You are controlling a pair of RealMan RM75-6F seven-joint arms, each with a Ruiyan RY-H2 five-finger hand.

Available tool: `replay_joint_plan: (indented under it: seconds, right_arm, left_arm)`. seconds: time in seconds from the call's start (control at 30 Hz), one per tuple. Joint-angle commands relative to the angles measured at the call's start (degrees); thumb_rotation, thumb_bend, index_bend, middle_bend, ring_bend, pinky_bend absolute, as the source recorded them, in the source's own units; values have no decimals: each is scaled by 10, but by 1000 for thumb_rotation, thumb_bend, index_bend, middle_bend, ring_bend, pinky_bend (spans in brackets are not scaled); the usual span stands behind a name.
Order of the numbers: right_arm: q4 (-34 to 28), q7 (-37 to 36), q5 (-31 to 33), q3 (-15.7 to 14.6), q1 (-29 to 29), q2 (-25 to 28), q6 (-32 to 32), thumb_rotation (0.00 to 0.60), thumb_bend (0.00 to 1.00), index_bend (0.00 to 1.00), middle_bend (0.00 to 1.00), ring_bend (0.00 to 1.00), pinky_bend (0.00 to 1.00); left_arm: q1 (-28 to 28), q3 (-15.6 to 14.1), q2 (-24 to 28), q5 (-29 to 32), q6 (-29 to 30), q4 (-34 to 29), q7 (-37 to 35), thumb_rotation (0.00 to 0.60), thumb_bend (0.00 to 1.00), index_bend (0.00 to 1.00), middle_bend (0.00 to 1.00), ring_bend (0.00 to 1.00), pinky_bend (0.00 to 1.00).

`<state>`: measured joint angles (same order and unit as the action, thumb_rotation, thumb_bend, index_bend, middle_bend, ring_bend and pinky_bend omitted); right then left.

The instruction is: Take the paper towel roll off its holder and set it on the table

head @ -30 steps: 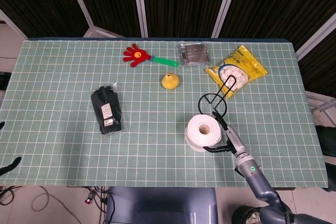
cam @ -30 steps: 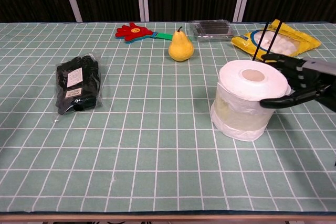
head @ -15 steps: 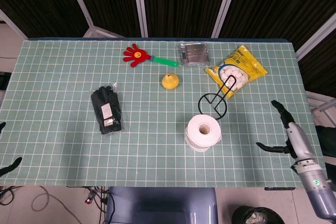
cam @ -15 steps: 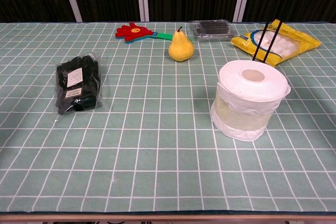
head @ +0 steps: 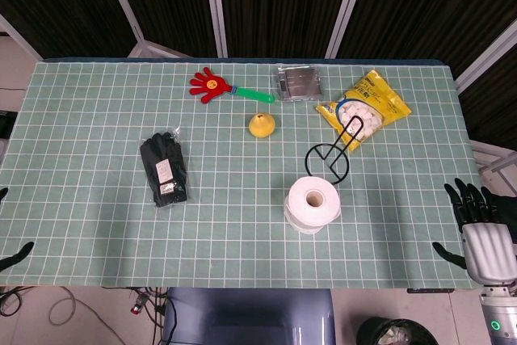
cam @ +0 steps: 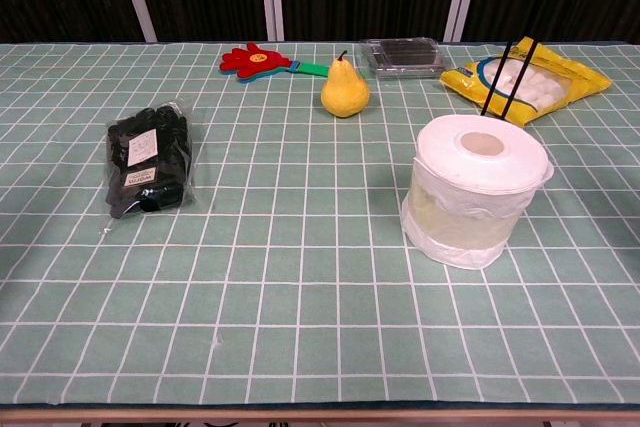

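Observation:
The white paper towel roll (head: 313, 202) stands on end on the green grid table (head: 97, 119), free of its holder, with a loose sheet wrapped around its base (cam: 460, 237). The black wire holder (head: 327, 161) stands just behind the roll, and its rod (cam: 503, 77) rises empty. My right hand (head: 478, 228) hovers at the table's front right corner with fingers spread, holding nothing, far from the roll. Only two dark fingertips (head: 18, 254) of my left hand show at the left edge, apart and empty. Neither hand appears in the chest view.
A black packet of gloves (head: 164, 170) lies on the left. A yellow pear (head: 262, 124), a red hand-shaped clapper (head: 212, 86), a clear plastic box (head: 298, 82) and a yellow snack bag (head: 365, 108) sit towards the back.
My right hand let go of the roll and drew back rightwards to the table's front right corner. The roll stayed where it stood.

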<state>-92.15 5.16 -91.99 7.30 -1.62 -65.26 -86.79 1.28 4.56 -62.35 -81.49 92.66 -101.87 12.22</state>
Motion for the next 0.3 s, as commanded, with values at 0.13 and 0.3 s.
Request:
replay_joint_plan:
  seconds: [0.13,0.3]
  right_arm:
    - [18,0,-6,-6,1,-14,-15,600,0,0,0,0,0]
    - [19,-2,-10,-8,2,-18,-26,600,0,0,0,0,0]
  left_arm:
    - [0,2,1,0,1,4,-4,600,116,127,0,0,0]
    - [-1,-1,0,-4,-2,6,-3,600,116,127,0,0,0]
